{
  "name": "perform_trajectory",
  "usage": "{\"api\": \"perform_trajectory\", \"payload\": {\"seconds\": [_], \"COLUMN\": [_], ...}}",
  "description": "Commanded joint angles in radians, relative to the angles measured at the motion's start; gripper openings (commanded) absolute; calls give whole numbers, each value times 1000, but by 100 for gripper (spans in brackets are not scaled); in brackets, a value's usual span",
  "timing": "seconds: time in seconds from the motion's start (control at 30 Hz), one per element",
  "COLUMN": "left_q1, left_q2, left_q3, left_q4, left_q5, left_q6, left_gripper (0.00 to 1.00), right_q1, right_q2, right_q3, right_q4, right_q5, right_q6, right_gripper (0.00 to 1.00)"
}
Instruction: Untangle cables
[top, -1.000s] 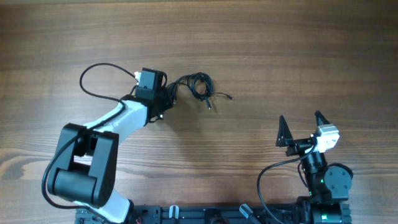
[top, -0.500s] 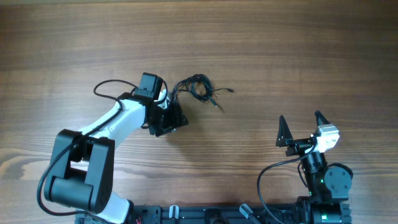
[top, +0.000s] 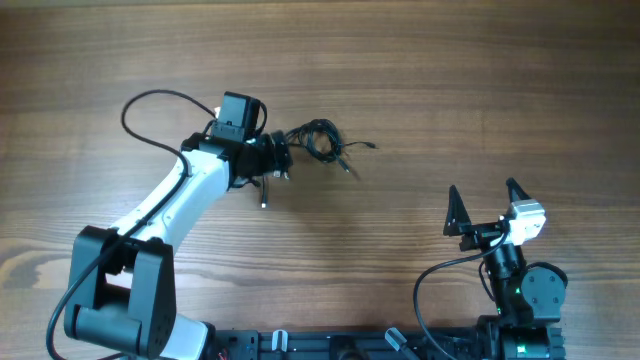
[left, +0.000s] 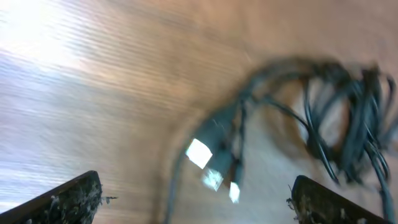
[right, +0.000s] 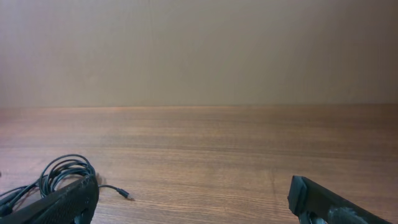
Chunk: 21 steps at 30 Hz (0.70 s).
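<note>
Two fingertips (left: 68, 196) of the left gripper (left: 196, 202) sit at the lower corners of the left wrist view, wide apart and clamped on nothing. Straight ahead of them, mid-frame, lie bright metallic plug ends (left: 208, 165), blurred. From there thin black strands run to the upper right into the knot of the cables (top: 318, 140). In the overhead view this bundle lies in the upper middle of the table (top: 450, 80), just right of the left gripper. Its long axis runs roughly left to right: a small dense coil of loops with two loose tails reaching right and lower right. The right gripper (top: 482, 190), at the lower right, also stands open and empty, well apart from the bundle. The left arm looks far better placed for the next pick.
</note>
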Motion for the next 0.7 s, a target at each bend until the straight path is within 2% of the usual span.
{"api": "perform_trajectory", "payload": {"seconds": [0.0,0.17,0.67], "left_q1": [0,1,0], "left_q2": [0,22,23], "left_q3": [11,10,10], "left_q4": [35,60,60], "left_q5": [-192,-271,-270], "left_q6": [-10,-6,-6], "left_gripper": [100,100,100], "right_q1": [8,8,8], "right_q2": [-6,-6,-6], "right_q3": [-2,-2,-2], "right_q4": [3,3,3], "right_q5": [10,10,10], "right_q6": [-18,-18,-17], "right_gripper": [100,100,100]}}
